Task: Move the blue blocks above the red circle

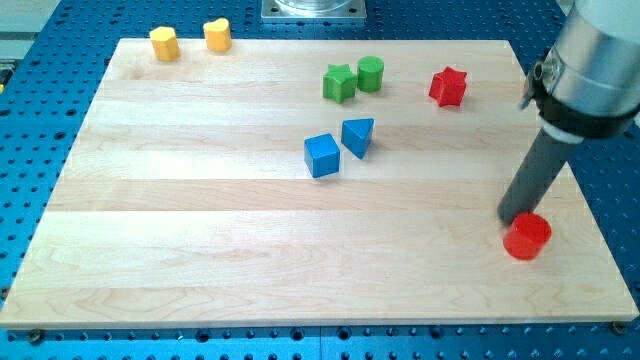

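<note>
No brand, label or writing legible. Red circle: short glossy cylinder, seen at wooden board lower-right edge. My tip set touching red circle's upper-left side; plain rod, nothing gripped. Blue cube and blue triangular block found just beside each other, well apart from red circle, toward view's upper left.
</note>
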